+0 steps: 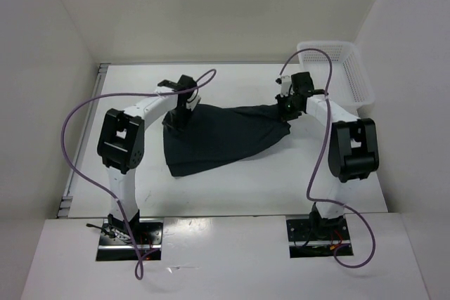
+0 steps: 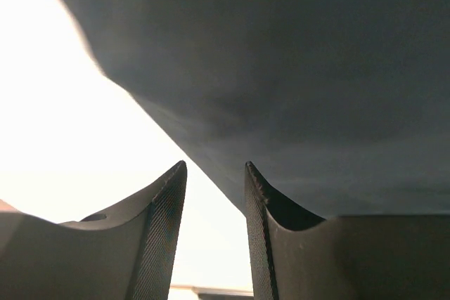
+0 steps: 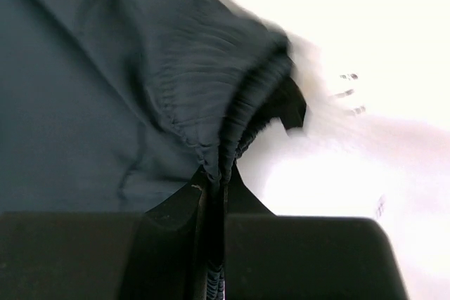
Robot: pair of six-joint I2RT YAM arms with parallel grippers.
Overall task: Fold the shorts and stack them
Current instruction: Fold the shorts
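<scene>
Right wrist view: my right pincer (image 3: 211, 191) clenches the waistband of the shorts (image 3: 91, 103), presumably to draw it over for folding. They lie mid-table (image 1: 232, 191); my left pincer (image 2: 215, 166) stands parted at their left corner.

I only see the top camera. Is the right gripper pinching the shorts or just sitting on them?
Observer: Pinching. In the right wrist view, the right gripper is shut on a gathered edge of the shorts.
Kid: And the left one?
Observer: In the left wrist view, the left gripper is open. The cloth's edge lies beyond it, not pinched.
Kid: Is the cloth smooth where it's pinched?
Observer: No, it bunches into tight folds there.
</scene>
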